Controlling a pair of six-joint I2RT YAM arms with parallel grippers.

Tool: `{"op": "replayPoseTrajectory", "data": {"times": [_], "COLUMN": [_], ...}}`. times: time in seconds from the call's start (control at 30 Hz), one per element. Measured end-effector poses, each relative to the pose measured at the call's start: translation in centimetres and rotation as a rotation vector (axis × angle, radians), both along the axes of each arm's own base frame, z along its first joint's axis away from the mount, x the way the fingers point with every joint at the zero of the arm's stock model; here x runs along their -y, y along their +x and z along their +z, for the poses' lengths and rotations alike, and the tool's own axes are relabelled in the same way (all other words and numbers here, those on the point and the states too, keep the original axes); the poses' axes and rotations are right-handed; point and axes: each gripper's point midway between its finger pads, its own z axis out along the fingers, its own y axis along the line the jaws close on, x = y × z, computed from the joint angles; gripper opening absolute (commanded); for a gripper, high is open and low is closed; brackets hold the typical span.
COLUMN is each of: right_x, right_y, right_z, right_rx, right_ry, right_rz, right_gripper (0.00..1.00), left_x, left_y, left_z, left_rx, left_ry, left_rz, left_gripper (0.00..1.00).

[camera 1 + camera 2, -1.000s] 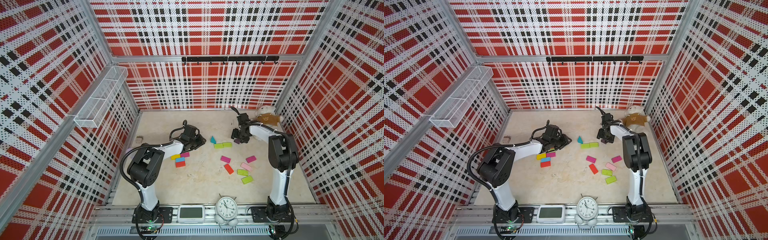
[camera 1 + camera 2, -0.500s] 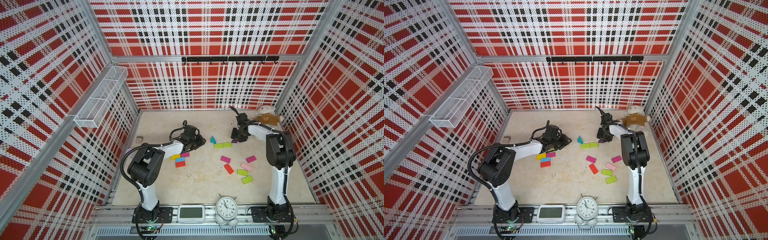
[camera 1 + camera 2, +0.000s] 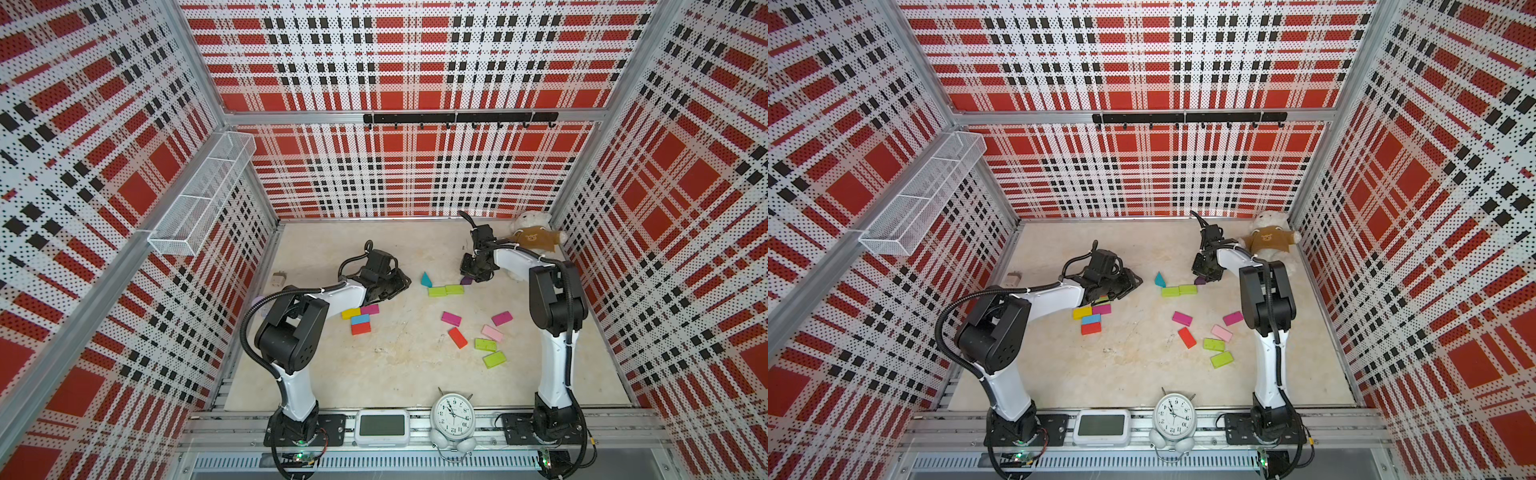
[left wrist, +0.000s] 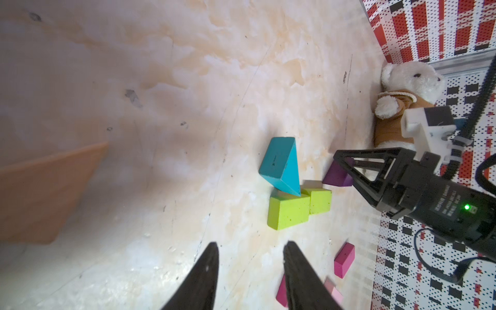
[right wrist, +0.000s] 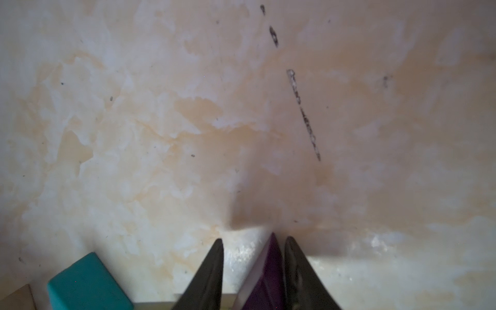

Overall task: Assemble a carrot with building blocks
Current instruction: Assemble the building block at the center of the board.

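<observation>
A purple triangular block (image 5: pixel 268 273) lies on the floor between the fingers of my right gripper (image 5: pixel 254 239). It rests against one finger, with a sliver of floor showing beside the other near the tips. In both top views that gripper (image 3: pixel 471 274) points down at the block (image 3: pixel 1200 281). A teal triangular block (image 3: pixel 426 279) touches two lime green blocks (image 3: pixel 445 290) laid end to end. My left gripper (image 4: pixel 251 243) is open and empty, low over the floor, facing the teal triangle (image 4: pixel 281 163). Yellow (image 3: pixel 351 313), magenta (image 3: pixel 370 309), blue (image 3: pixel 360 319) and red (image 3: pixel 360 328) blocks lie beside the left arm.
Several loose blocks lie front right, among them red (image 3: pixel 457 337), pink (image 3: pixel 492 333) and lime green (image 3: pixel 494 359). A teddy bear (image 3: pixel 534 237) sits in the back right corner. A beige plug-like cube (image 3: pixel 279 279) lies by the left wall. An alarm clock (image 3: pixel 453 415) stands on the front rail.
My right gripper's jaws have narrowed around the purple triangular block, and the right arm's elbow has shifted slightly left. The left arm has not moved.
</observation>
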Motion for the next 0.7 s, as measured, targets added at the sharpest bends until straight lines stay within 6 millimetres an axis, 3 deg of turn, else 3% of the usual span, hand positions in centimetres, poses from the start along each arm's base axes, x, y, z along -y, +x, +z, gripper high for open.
{"op": "replayPoseTrajectory", "data": {"times": [0.43,0.57,0.7], "right_x": [-0.15,-0.28,-0.38], "right_y": [-0.08,-0.13,-0.04], "right_z": [-0.04,-0.05,0.29], "right_rx": [-0.002,-0.002,0.008], "right_ry": [0.003,0.002,0.003], "right_rz": [0.002,0.006,0.010], "right_gripper": [0.36,0.42,0.54], "left_x": [-0.19,-0.20,-0.21], "left_y": [-0.11,-0.14,-0.16], "left_z": [-0.26,-0.31,-0.32], "left_rx": [-0.005,-0.006,-0.006], "left_ry": [0.002,0.003,0.003], "left_rz": [0.002,0.002,0.002], "left_gripper": [0.44,0.44,0.44]}}
